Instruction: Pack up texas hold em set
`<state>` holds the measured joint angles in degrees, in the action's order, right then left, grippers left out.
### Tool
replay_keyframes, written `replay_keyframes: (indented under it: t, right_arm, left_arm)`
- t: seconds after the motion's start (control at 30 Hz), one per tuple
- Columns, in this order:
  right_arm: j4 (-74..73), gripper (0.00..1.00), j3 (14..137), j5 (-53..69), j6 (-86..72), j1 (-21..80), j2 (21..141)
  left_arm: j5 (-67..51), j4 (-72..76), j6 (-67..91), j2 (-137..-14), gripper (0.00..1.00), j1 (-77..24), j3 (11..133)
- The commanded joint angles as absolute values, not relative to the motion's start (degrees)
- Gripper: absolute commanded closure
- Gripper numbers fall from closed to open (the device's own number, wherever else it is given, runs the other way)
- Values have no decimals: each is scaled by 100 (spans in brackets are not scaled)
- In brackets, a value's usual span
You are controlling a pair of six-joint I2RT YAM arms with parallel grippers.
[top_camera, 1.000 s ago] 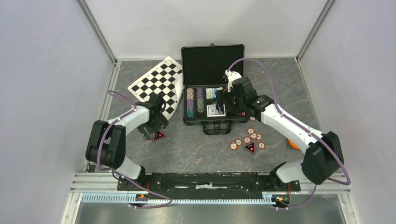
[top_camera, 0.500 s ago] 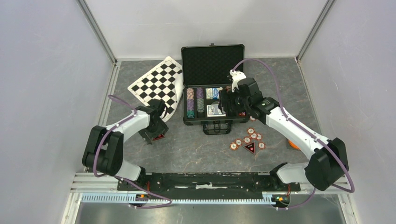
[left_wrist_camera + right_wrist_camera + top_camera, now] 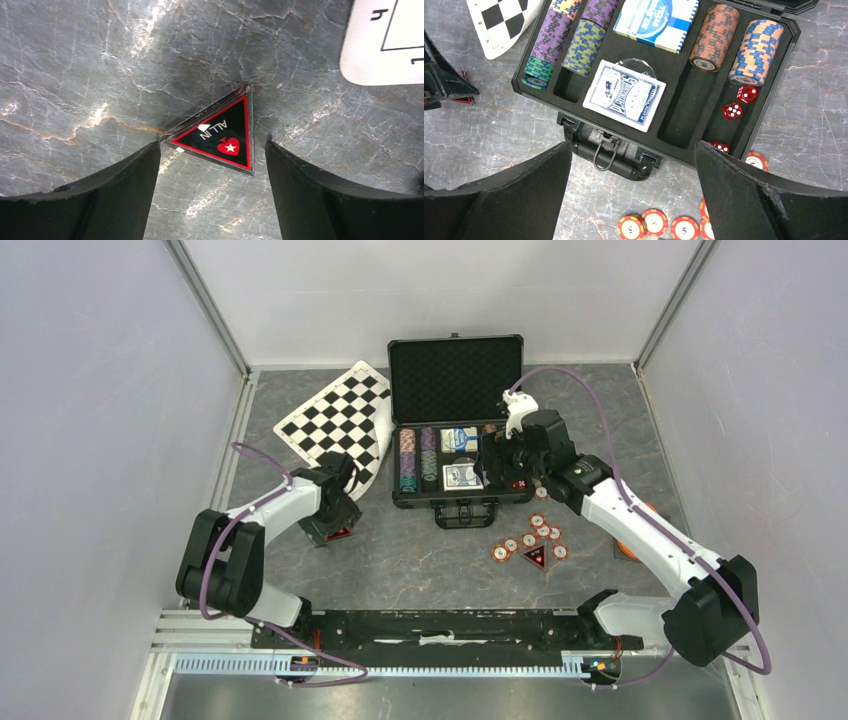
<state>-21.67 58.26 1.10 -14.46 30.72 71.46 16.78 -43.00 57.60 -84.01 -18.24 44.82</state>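
Grey marbled tabletop [image 3: 420,570] covers the floor of a white-walled booth. We see the black case [image 3: 420,500] lying open near its middle. The foam-lined lid [image 3: 455,365] stands up at the far side and the handle [image 3: 603,150] faces the arms.

Inside the case, rows of striped chips [image 3: 549,35] lie on edge in the left slots, and two more rows sit toward the right. Between them are a blue-and-white card box [image 3: 656,17] and a blue-backed deck [image 3: 625,95], which partly covers a clear disc [image 3: 636,64]. Three red dice [image 3: 732,110] sit in the rightmost slot.

On the table just right of the handle, a cluster of loose chips [image 3: 530,537] lies around a triangular marker [image 3: 536,557]. A checkered board [image 3: 340,420] lies left of the case, and an orange object [image 3: 626,550] shows beside the right arm.

Our left gripper [image 3: 211,146] is down at the tabletop, left of the case, with its fingers spread either side of a second triangular marker [image 3: 222,137] printed ALL IN. One finger sits right at the marker's corner, though we cannot tell if it touches, and the other stands clear of the marker's edge. It grips nothing.

Our right gripper [image 3: 632,150] hangs above the front of the case with its fingers wide apart and nothing between them.
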Motion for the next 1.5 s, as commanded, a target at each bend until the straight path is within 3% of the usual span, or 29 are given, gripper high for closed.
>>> replay_keyframes:
  t: [0.0, 0.23, 0.47, 0.53, 0.63, 0.7, 1.03, 1.47]
  right_arm:
    - [-2138, 2, 5796, 123, -1348, 3033, 6929]
    - [-2173, 2, 5774, 145, -1333, 3009, 6876]
    - [-2219, 2, 5800, 126, -1334, 3010, 6831]
    - [-2208, 2, 5814, 119, -1349, 3011, 6829]
    - [-2139, 2, 5791, 272, -1368, 3015, 6878]
    - [-2115, 2, 5805, 346, -1399, 3014, 6910]
    - [-2370, 2, 6069, 423, -1284, 3012, 6882]
    - [-2412, 2, 6098, 651, -1201, 3010, 6761]
  left_arm:
    - [1795, -3913, 5616, -8541, 19, -1827, 4164]
    - [1942, -3711, 5617, -8018, 41, -1828, 3785]
    - [1916, -4414, 5579, -7281, 43, -2019, 4140]
    - [2014, -4669, 5603, -7080, 37, -2062, 4277]
    - [2211, -4771, 5499, -6952, 9, -2015, 4371]
    - [2345, -4823, 5318, -7040, 1, -1857, 4432]
    - [2171, -3299, 3833, -6958, 0, -1210, 3875]
    - [1355, -2783, 3402, -7303, 1, -818, 3786]
